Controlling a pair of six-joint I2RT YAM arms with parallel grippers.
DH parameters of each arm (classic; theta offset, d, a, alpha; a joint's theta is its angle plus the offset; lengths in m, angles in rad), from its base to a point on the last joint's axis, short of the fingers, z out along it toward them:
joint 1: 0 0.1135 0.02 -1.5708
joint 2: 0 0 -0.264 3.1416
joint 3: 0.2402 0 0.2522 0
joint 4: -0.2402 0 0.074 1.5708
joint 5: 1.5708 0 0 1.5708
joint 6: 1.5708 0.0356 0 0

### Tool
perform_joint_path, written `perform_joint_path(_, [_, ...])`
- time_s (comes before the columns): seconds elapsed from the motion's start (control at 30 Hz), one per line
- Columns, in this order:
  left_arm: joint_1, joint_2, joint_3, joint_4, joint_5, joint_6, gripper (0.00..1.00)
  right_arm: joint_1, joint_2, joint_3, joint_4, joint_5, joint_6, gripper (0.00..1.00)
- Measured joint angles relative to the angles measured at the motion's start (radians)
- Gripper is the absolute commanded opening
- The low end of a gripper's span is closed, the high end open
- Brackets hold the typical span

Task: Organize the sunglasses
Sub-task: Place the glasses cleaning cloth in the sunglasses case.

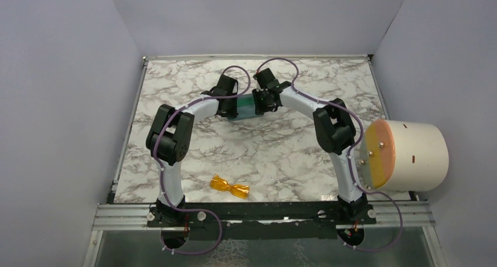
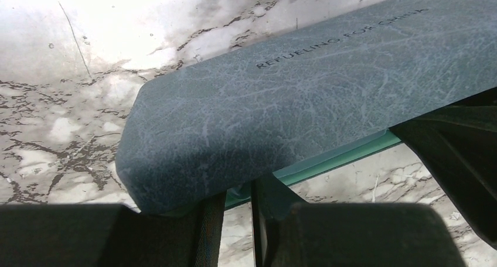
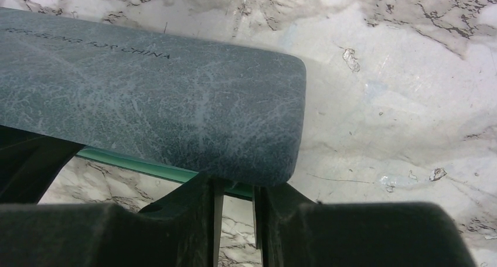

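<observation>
We see the small folded sunglasses with see-through orange lenses and frame [image 1: 230, 187] lying flat on the white and grey marble worktop [image 1: 281, 156]. They are close to its near edge, between the two arm bases, nearer the left one. Nothing touches them, and they are well apart from both pincers.

Both arms reach to the far middle of the worktop. They meet there at the long blue-grey case with the green inside [image 1: 245, 107]. The left pincer [image 1: 228, 108] is at the left end of the case and the right pincer [image 1: 262, 103] is at the right end.

In the left wrist view, the blue-grey skin of the case fills most of the picture, with small letters pressed into it. A thin green rim runs under it, down to the black fingers [image 2: 272, 214]. The fingers stand just a thin crack apart, and we see the worktop through the crack. The rim ends right at their tips. We cannot tell if they pinch it or only touch it.

The right wrist view looks alike at the other end. There is a thin crack between the fingers [image 3: 193, 202] and the green rim lies across their tips. We cannot tell if it is held.

A big cream drum with a flat orange face [image 1: 419, 156] sits by the right edge of the worktop, near the right arm.
</observation>
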Motion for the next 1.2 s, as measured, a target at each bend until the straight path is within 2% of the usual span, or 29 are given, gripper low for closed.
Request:
perform_joint_path(0.37, [0.0, -0.002, 0.011, -0.027, -0.039, 0.008, 0.24, 0.0, -0.006, -0.009, 0.01, 0.0, 0.005, 0.24])
perform_joint_path(0.63, [-0.012, -0.018, 0.079, -0.07, -0.057, 0.018, 0.24, -0.003, -0.026, -0.025, 0.007, 0.006, 0.004, 0.24])
perform_joint_path(0.93, [-0.027, -0.032, 0.08, -0.08, -0.059, 0.018, 0.16, -0.006, -0.083, -0.051, 0.009, 0.002, 0.003, 0.26])
perform_joint_path(1.1, [-0.035, -0.042, 0.072, -0.075, -0.058, 0.014, 0.02, -0.007, -0.108, -0.077, 0.029, -0.017, 0.005, 0.03])
perform_joint_path(1.2, [-0.039, -0.055, 0.058, -0.06, -0.052, 0.008, 0.0, -0.007, -0.115, -0.09, 0.047, -0.036, 0.006, 0.01])
